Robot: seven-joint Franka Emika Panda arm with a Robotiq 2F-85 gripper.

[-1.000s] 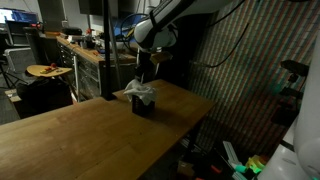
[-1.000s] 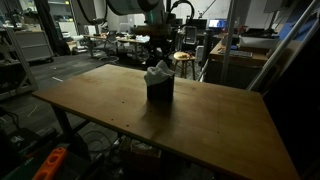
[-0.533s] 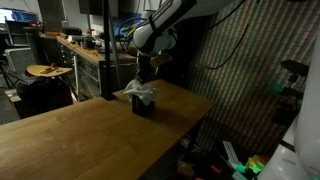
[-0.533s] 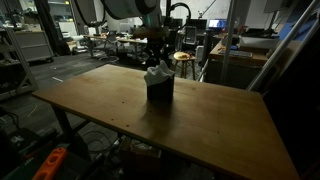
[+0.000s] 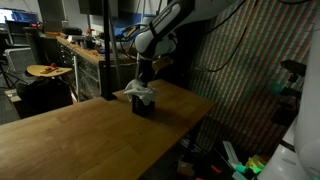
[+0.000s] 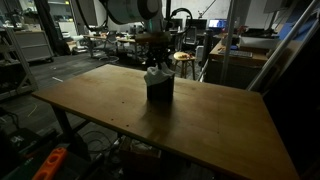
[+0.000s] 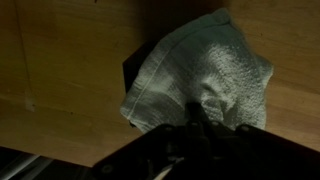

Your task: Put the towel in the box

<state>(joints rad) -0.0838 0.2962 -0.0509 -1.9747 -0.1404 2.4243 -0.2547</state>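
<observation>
Down on towel [image 5: 138, 91], gripper [image 5: 146, 72] hangs over dark box [image 5: 144, 106]. Claw's pressed nearly shut on towel. Towel sits bunched in box's top, spilling over rim, twd far edge of wooden table [image 5: 80, 135].

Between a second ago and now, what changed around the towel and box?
The arm has come down slightly, bringing the end effector a little lower onto the towel. It has closed on the towel. The towel is bunched on top of the box as before, part of it hanging over the rim, and the box has not shifted on the table.
</observation>
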